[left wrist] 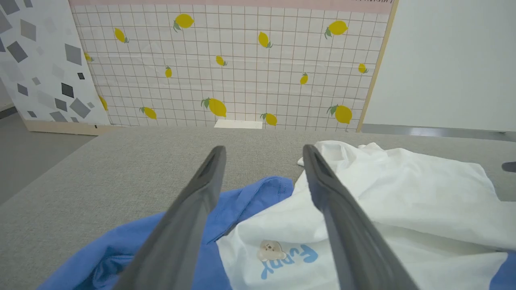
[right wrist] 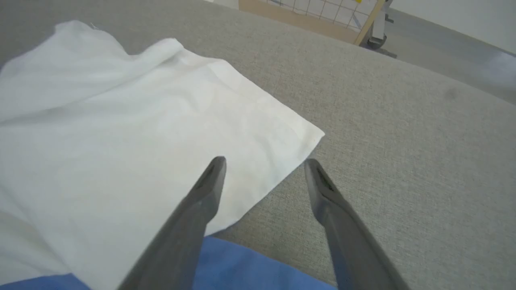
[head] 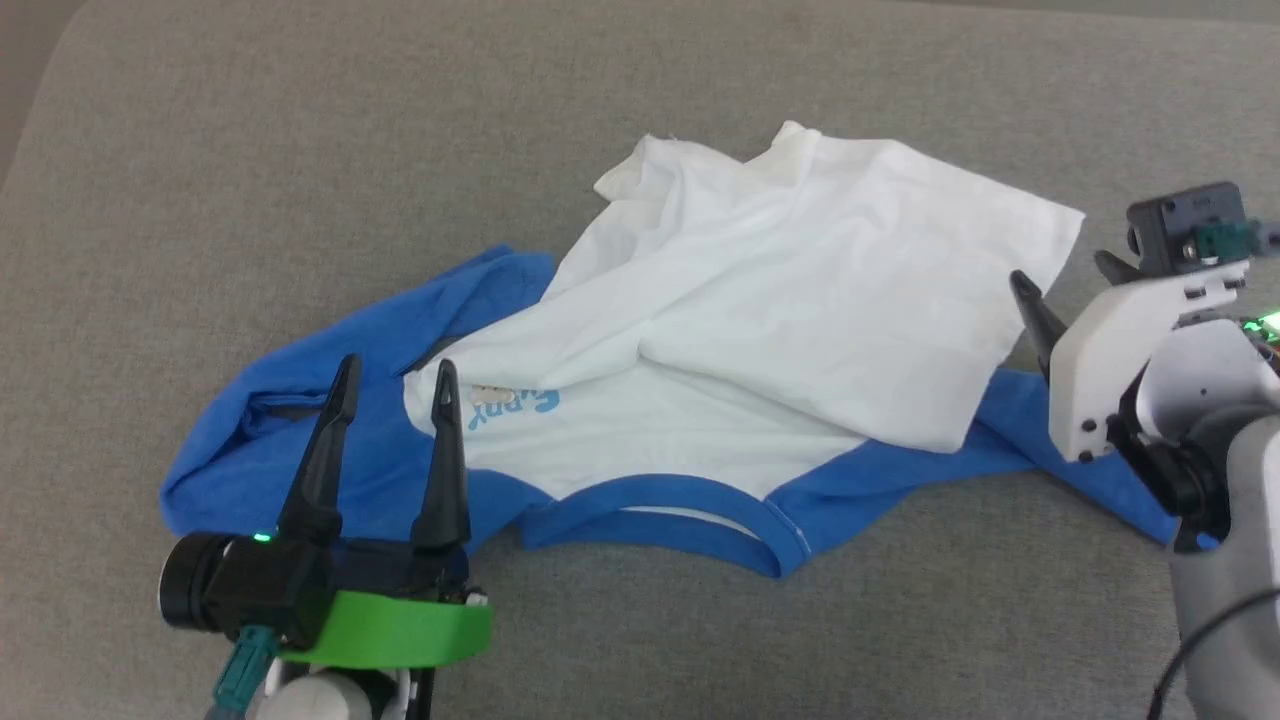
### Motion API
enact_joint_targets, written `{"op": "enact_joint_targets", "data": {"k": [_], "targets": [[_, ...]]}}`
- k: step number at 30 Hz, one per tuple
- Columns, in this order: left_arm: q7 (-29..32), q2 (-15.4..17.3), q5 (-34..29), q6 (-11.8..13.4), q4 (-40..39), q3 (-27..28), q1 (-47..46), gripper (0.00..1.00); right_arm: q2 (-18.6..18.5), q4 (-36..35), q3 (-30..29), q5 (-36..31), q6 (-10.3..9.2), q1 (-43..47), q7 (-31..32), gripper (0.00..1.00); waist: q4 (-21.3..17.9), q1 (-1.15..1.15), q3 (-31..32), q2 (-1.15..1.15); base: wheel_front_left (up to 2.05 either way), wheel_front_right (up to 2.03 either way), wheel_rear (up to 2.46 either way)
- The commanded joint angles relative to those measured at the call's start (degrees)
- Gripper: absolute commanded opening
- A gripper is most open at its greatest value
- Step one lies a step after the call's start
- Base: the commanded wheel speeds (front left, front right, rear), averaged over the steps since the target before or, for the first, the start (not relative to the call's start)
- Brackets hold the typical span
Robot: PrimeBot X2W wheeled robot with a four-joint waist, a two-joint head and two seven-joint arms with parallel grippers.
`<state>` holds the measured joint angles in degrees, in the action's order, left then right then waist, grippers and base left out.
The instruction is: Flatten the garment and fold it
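Fingers (head: 440, 470) of the left gripper (head: 397, 365) are pointing forward and slightly upward. They are standing wide apart and gripping nothing, with the blue sleeve (head: 270, 420) lying beneath one and the small blue print (head: 515, 402) sitting just past the other. The right gripper (head: 1060, 268) is angling in from the side, jaws likewise spread and empty, its tips hovering just beside the folded-over white corner (right wrist: 298, 137). The T-shirt (head: 760, 330) is lying crumpled on the grey surface (head: 300, 150), spreading ahead of and between both grippers.
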<state>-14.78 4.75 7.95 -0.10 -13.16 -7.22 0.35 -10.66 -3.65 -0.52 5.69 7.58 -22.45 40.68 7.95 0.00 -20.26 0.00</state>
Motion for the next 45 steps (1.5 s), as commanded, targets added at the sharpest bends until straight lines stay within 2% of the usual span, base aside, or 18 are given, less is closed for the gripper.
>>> {"op": "enact_joint_targets", "data": {"k": [1,8,9,11,12,19,26,31,34,35,36,37,41,45], "targets": [[-0.21,-0.59,-0.77,-0.54,0.25,-0.22,-1.47,1.00,-0.51,2.24,-0.22,-0.91,-0.09,-1.83,2.20,1.00,1.96,0.00,-2.14,0.00,0.00,0.00,0.00],[-0.21,-1.55,-0.58,-1.05,1.02,-1.48,-3.26,1.00,-0.31,13.58,-3.36,-2.75,-0.09,-7.93,9.51,1.00,6.25,0.00,-4.64,0.00,0.00,0.00,0.00],[-0.21,-1.59,-0.53,-1.08,1.15,-1.53,-3.28,1.00,0.04,14.30,-3.93,-2.84,-0.09,-8.15,9.86,0.85,6.51,0.00,-4.64,0.00,0.00,0.00,0.00],[-0.21,-1.67,-0.45,-1.05,1.36,-1.61,-3.26,1.00,0.80,15.37,-5.27,-3.35,-0.09,-8.58,10.26,0.13,7.02,0.00,-4.60,0.00,0.00,0.00,0.00],[-0.21,-1.71,-0.38,-0.98,1.36,-1.60,-3.22,1.00,1.19,15.71,-5.84,-3.68,-0.09,-8.83,10.27,0.00,7.23,0.00,-4.57,0.00,0.00,0.00,0.00],[-0.21,-1.83,-0.42,-0.66,0.98,-1.77,-3.32,1.00,0.12,14.61,-5.24,-4.61,-0.09,-14.53,4.87,0.00,7.97,0.00,-4.53,0.00,0.00,0.00,0.00],[-0.21,-1.86,0.19,-0.86,0.48,-2.98,-5.64,1.00,-7.90,14.52,2.54,-7.42,-0.09,-29.57,-4.98,0.00,9.66,0.00,-7.31,0.00,0.00,0.00,0.00],[-0.22,-1.86,1.16,-0.99,1.69,-4.77,-7.18,1.00,-11.51,21.65,6.18,-12.37,-0.09,-38.95,-14.91,0.00,11.74,0.00,-8.91,0.00,0.00,0.00,0.00],[-0.22,-1.87,1.43,-1.09,2.53,-5.68,-7.76,1.00,-11.43,27.42,6.18,-14.66,-0.09,-40.85,-18.71,0.00,12.75,0.00,-9.04,0.00,0.00,0.00,0.00],[-0.22,-1.87,1.46,-1.10,2.80,-5.91,-7.92,1.00,-10.94,29.60,5.74,-15.50,-0.09,-41.07,-19.28,0.08,12.94,0.00,-9.15,0.00,0.00,0.00,0.00],[-0.22,-1.87,1.42,-1.14,2.99,-6.11,-8.09,1.00,-10.39,31.16,5.48,-16.00,-0.09,-41.17,-19.70,0.33,13.00,0.00,-9.28,0.00,0.00,0.00,0.00],[-0.22,-1.87,1.39,-1.16,3.20,-6.36,-8.40,1.00,-9.52,33.19,4.95,-16.59,-0.09,-41.24,-20.25,1.00,12.94,0.00,-9.50,0.00,0.00,0.00,0.00],[-0.22,-1.87,1.45,-1.20,3.43,-6.37,-9.33,1.00,-7.04,37.15,4.04,-16.42,-0.09,-40.89,-22.40,1.00,11.88,0.00,-9.47,0.00,0.00,0.00,0.00],[-0.22,-1.87,0.75,-1.55,3.70,-5.29,-9.48,1.00,-5.18,38.81,3.09,-13.09,-0.09,-39.38,-24.02,1.00,9.78,0.00,-8.08,0.00,0.00,0.00,0.00]]}}
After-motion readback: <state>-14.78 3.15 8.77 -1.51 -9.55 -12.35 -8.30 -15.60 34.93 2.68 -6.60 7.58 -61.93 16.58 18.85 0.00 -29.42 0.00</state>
